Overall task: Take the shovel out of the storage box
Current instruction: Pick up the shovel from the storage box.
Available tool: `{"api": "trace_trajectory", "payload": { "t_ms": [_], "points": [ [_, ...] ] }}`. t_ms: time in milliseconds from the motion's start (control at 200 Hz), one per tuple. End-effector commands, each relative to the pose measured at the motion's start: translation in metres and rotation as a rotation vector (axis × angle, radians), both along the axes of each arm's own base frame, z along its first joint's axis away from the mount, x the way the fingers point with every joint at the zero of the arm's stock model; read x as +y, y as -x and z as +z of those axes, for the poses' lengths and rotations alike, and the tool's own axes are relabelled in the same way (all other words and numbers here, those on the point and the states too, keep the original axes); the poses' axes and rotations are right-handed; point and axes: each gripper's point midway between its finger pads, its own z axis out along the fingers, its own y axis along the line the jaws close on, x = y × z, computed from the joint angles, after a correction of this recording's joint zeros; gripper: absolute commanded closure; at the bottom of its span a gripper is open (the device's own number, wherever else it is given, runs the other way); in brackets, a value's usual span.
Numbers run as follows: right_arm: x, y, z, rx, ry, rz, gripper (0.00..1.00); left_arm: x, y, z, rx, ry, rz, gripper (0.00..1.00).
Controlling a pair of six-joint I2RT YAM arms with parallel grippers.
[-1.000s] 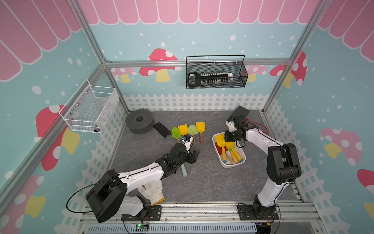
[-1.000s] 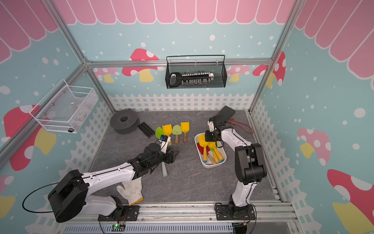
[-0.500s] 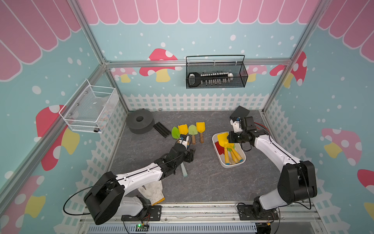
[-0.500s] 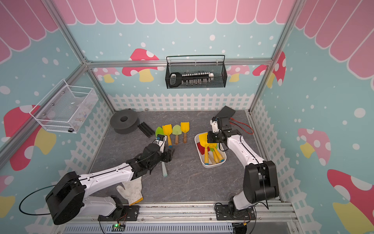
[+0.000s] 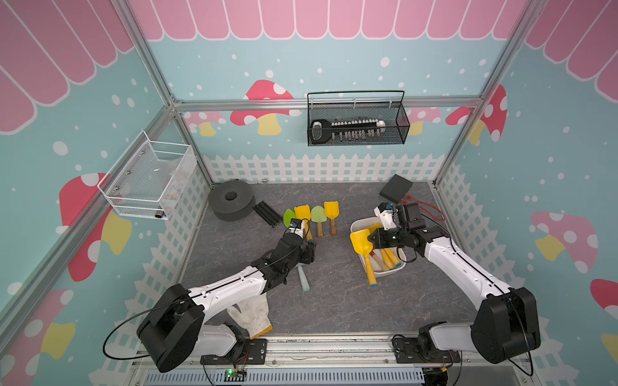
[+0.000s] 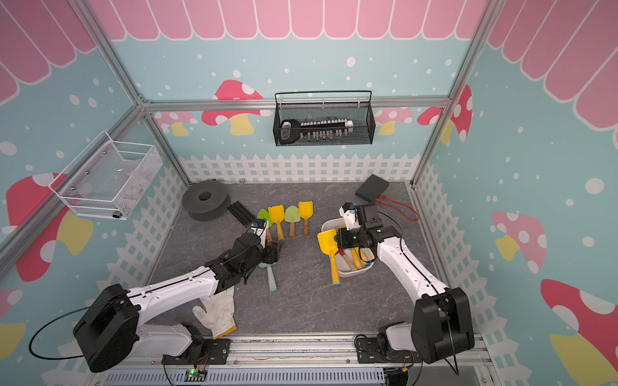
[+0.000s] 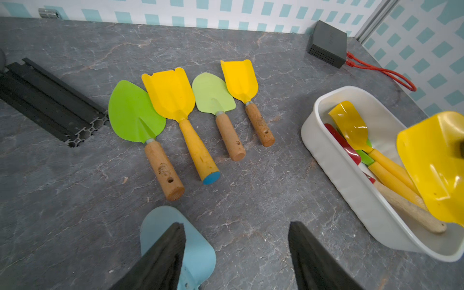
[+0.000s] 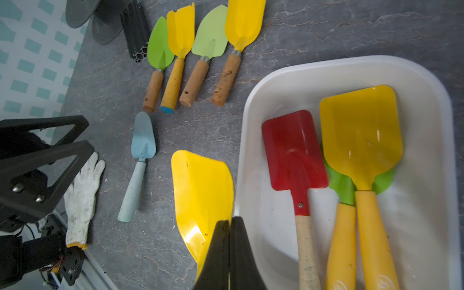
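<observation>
Yellow shovel [image 8: 200,190] — blade pinched in right end effector [image 8: 229,222].

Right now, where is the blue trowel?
In both top views the blue trowel lies on the left half, blade under the left tool, just robot-side of the four shovels.

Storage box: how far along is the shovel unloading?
Done: four shovels in a row plus a blue shovel lie on the table. In hand: the right gripper is shut on the blade of a yellow shovel, lifted beside the storage box. Left: a red shovel, another yellow one and a green one lie inside.
</observation>
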Motion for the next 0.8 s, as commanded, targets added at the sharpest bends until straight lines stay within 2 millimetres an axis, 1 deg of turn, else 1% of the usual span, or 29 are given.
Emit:
{"api": "trace_trajectory", "payload": {
  "t_ms": [0, 175, 375, 540, 795],
  "points": [
    [0.020, 0.013, 0.000, 0.016, -0.028, 0.050, 1.00, 0.007, -0.003, 0.004, 0.014, 0.063, 0.025, 0.31],
    [0.050, 0.022, -0.010, 0.028, -0.016, 0.085, 1.00, 0.016, -0.006, 0.001, 0.026, 0.072, 0.052, 0.31],
    [0.079, 0.021, -0.026, 0.056, -0.032, 0.079, 1.00, 0.018, -0.006, 0.000, 0.025, 0.068, 0.056, 0.31],
    [0.098, 0.018, -0.041, 0.078, -0.053, 0.047, 1.00, 0.021, -0.006, 0.002, 0.016, 0.066, 0.059, 0.31],
    [0.121, 0.012, -0.069, 0.120, -0.058, 0.024, 1.00, 0.022, -0.005, 0.004, 0.011, 0.077, 0.064, 0.31]
  ]
}}
